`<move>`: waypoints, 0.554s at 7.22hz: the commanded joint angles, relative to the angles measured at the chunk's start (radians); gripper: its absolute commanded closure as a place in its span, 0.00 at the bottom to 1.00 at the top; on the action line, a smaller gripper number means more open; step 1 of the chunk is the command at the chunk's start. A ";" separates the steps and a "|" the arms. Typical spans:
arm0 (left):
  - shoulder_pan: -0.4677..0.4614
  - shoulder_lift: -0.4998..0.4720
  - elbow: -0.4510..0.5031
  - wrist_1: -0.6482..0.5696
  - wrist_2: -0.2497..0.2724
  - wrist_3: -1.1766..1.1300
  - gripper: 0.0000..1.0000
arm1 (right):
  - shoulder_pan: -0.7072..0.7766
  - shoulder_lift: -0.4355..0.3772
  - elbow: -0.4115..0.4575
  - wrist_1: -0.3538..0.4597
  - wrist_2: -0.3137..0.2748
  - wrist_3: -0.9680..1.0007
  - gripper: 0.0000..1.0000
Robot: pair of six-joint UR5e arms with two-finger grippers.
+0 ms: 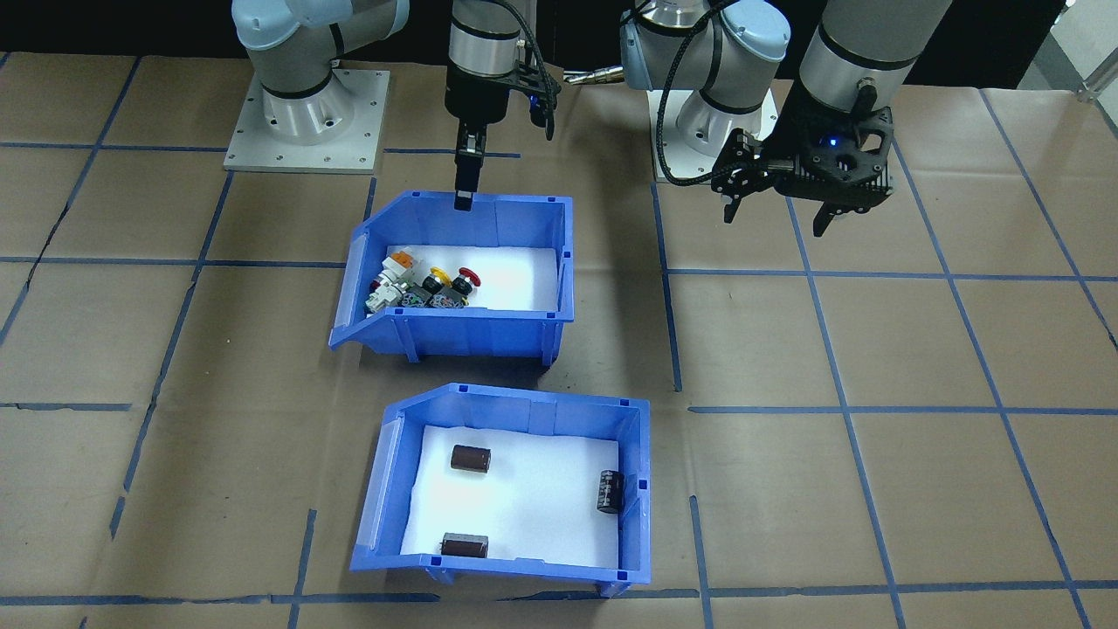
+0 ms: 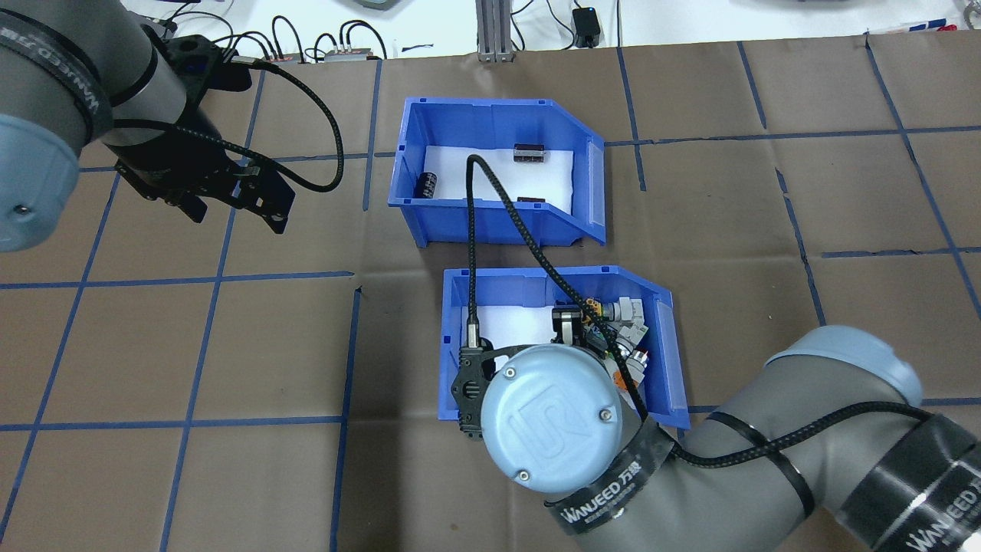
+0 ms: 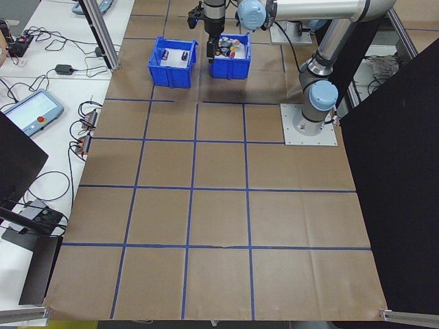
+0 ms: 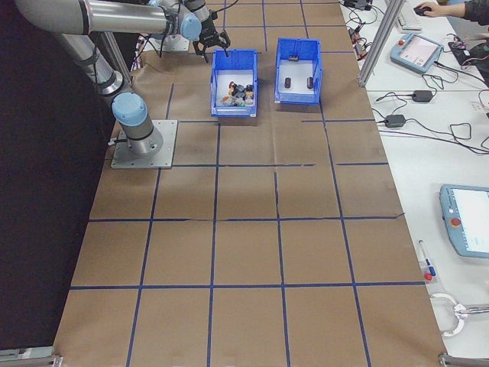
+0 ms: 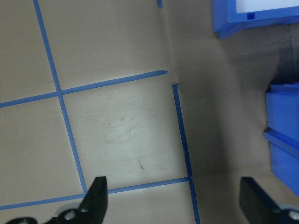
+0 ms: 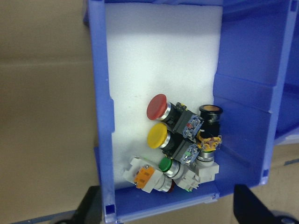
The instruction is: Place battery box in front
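- Two bins are separated by a narrow gap; the battery box point(image 1: 507, 489) is set farther from the robot's base than the switch bin point(image 1: 463, 279)
- The right gripper point(image 1: 464, 194) is spread wide astride the switch bin's rear wall; the left gripper point(image 1: 780, 210) is held wide over bare paper

I read "WANJEED" with Chinese characters on the black strap point(image 2: 609, 491) around the right arm's wrist, lower middle of the overhead view — and again on a strap point(image 2: 931, 529) at lower right and one point(image 2: 54, 73) on the left arm, upper left. The wrist cap point(image 2: 553, 418) bears "UR".
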State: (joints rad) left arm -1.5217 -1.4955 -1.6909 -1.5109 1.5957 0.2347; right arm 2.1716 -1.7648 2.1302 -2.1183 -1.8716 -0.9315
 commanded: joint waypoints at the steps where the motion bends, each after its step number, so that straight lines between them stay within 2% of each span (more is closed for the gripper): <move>1: 0.000 0.000 -0.003 0.000 0.009 0.000 0.00 | -0.129 -0.012 -0.106 0.116 0.117 0.026 0.00; 2: 0.000 0.000 -0.004 0.000 0.009 0.002 0.00 | -0.238 -0.008 -0.184 0.205 0.196 0.086 0.00; 4: 0.000 0.000 0.000 0.000 0.007 0.002 0.00 | -0.414 0.008 -0.236 0.251 0.308 0.336 0.00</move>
State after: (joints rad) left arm -1.5217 -1.4956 -1.6930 -1.5110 1.6033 0.2360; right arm 1.8630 -1.7669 1.9262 -1.8957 -1.6327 -0.7362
